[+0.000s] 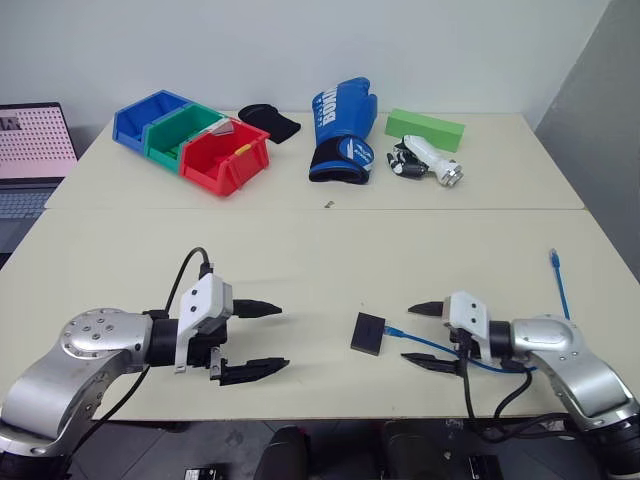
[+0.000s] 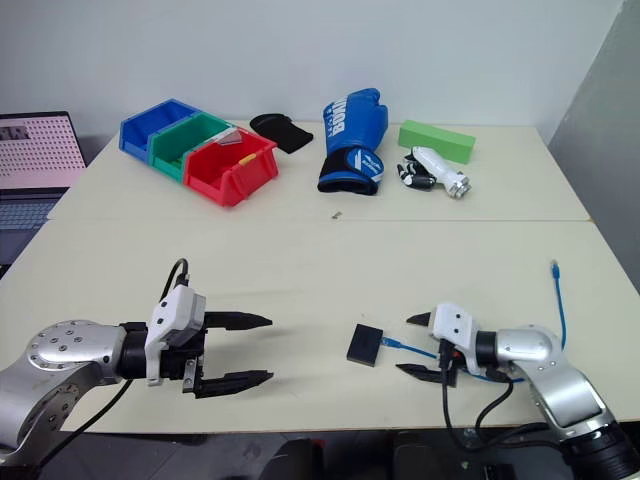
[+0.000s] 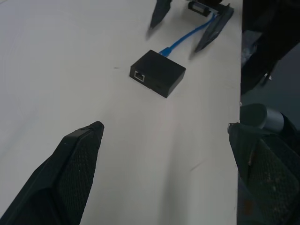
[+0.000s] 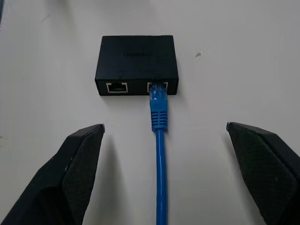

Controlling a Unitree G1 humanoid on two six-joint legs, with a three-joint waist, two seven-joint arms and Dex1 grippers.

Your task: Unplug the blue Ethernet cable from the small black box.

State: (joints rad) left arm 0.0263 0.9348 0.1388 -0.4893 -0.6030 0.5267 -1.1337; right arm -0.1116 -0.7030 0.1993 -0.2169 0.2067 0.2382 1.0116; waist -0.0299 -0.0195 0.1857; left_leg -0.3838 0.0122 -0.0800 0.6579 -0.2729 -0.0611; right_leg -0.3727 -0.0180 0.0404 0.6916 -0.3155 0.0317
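Two robot arms reach inward over a pale table, one from each side, with the work between them not yet begun. The small black box (image 4: 136,64) lies flat near the front edge of the table, between the two grippers and closer to the right one. The blue Ethernet cable (image 4: 159,154) is still plugged into one of two ports on the edge of the box facing the right gripper; the port beside it is empty. From the plug the cord runs back under the right arm and up the table's right side to a loose plug lying free. The right gripper (image 1: 432,335) has its black fingers spread wide on either side of the cord, holding nothing, just short of the plug. The left gripper (image 1: 253,340) is also wide open and empty, well apart from the box. Everything remains to be done: steadying the box, gripping the plug and pulling it out.
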